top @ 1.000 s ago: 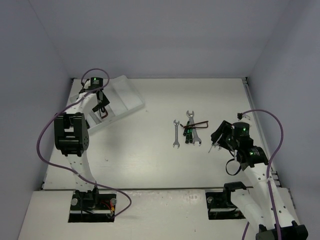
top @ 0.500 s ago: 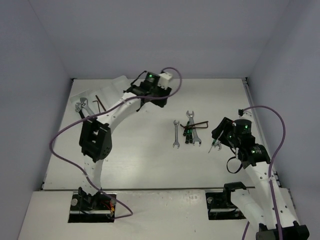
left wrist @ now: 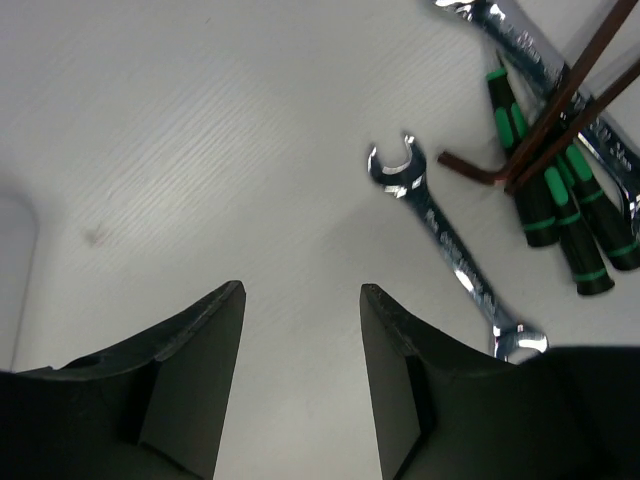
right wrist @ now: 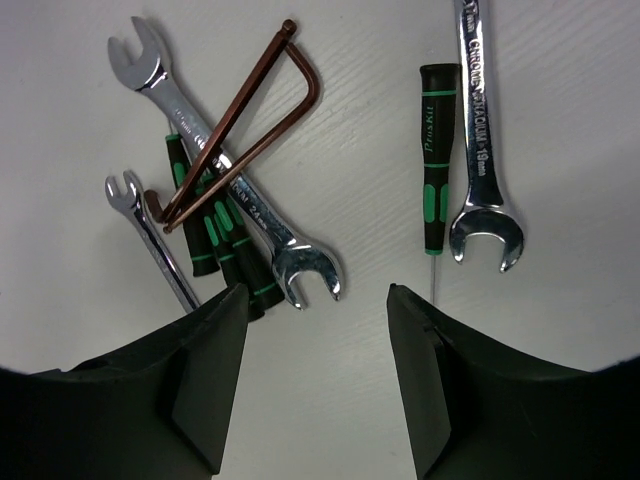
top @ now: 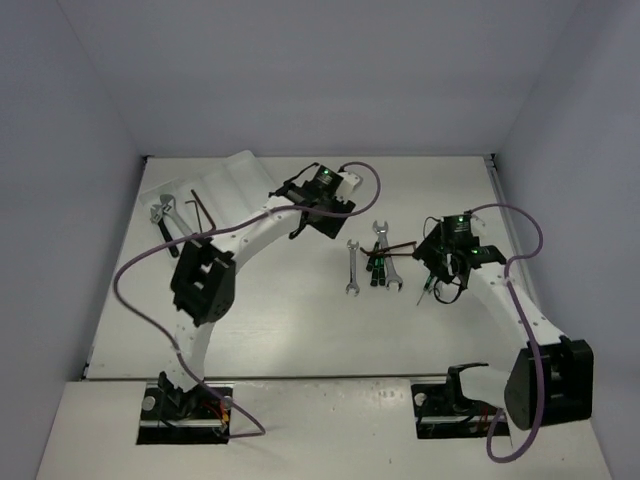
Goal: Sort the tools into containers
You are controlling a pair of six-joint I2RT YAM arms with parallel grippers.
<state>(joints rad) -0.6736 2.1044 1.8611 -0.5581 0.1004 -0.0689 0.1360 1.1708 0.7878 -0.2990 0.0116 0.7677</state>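
Note:
A pile of tools [top: 380, 257] lies mid-table: a silver open-end wrench [right wrist: 225, 165], two brown hex keys [right wrist: 245, 120] across it, and black screwdrivers with green marks [right wrist: 220, 240] beneath. A small wrench [top: 352, 266] lies left of the pile and shows in the left wrist view [left wrist: 450, 255]. A single screwdriver [right wrist: 435, 150] and another wrench [right wrist: 478, 130] lie to the right. The white tray [top: 240, 165] at the back left holds an adjustable wrench [top: 160, 212] and a hex key [top: 200, 210]. My left gripper [top: 305, 222] [left wrist: 302, 292] is open and empty, left of the small wrench. My right gripper [top: 440, 270] [right wrist: 316, 292] is open and empty, just right of the pile.
Grey walls close in the table on three sides. A corner of the tray [left wrist: 12, 260] shows at the left edge of the left wrist view. Purple cables [top: 130, 275] loop beside both arms.
My left arm has swung from the tray rightward to mid-table, and the hex key now lies in the tray. My right gripper has moved left and farther out, closer to the pile.

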